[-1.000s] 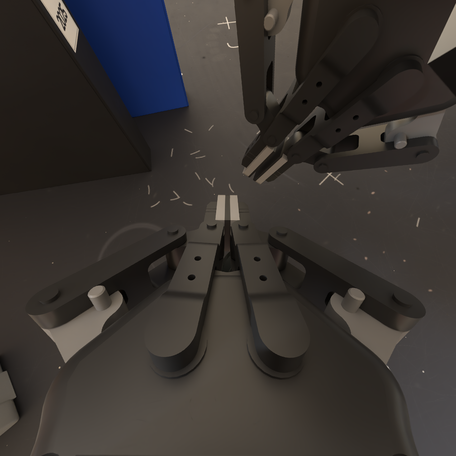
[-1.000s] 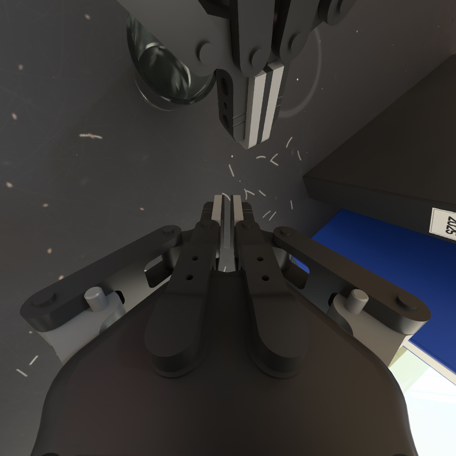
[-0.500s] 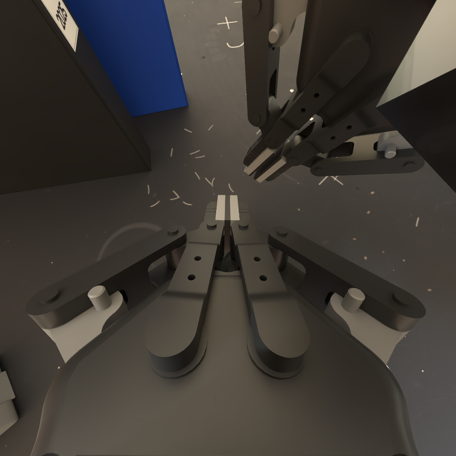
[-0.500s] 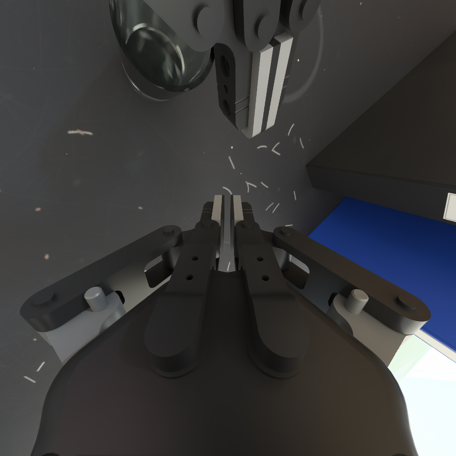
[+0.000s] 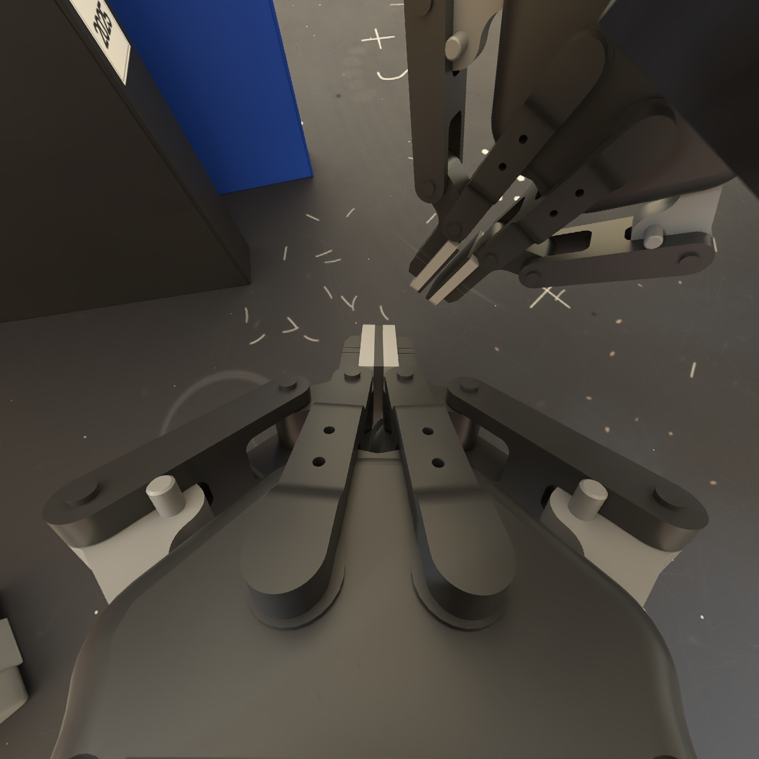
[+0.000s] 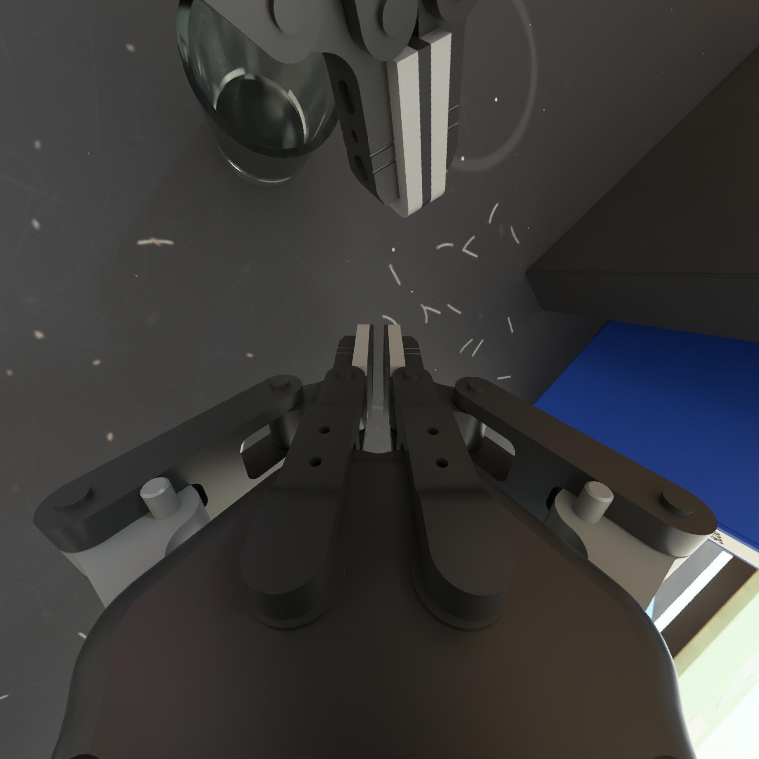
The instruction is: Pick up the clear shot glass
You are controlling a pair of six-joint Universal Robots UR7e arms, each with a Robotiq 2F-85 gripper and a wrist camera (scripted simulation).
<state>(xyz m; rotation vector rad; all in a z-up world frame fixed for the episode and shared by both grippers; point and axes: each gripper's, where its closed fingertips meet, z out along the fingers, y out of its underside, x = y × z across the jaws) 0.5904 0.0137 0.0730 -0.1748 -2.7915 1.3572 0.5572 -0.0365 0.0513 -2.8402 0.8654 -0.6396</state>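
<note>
Right gripper (image 6: 378,344) has drifted so the clear shot glass (image 6: 263,106) looks bigger and closer in its view than half a second ago; fingers pressed together, nothing pinched. Left gripper (image 5: 378,345) is pressed together and empty too; it hides part of the thick-based, upright glass on the dark table (image 6: 205,287).

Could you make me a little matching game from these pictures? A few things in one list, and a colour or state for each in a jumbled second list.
Things:
1. shot glass
2. left gripper
3. thinner binder
4. wide binder

Descriptions:
A. black, with a pale label on its spine
B. clear, standing upright on the table
C. blue
D. shut, holding nothing

Pairs: 1-B, 2-D, 3-C, 4-A
</note>
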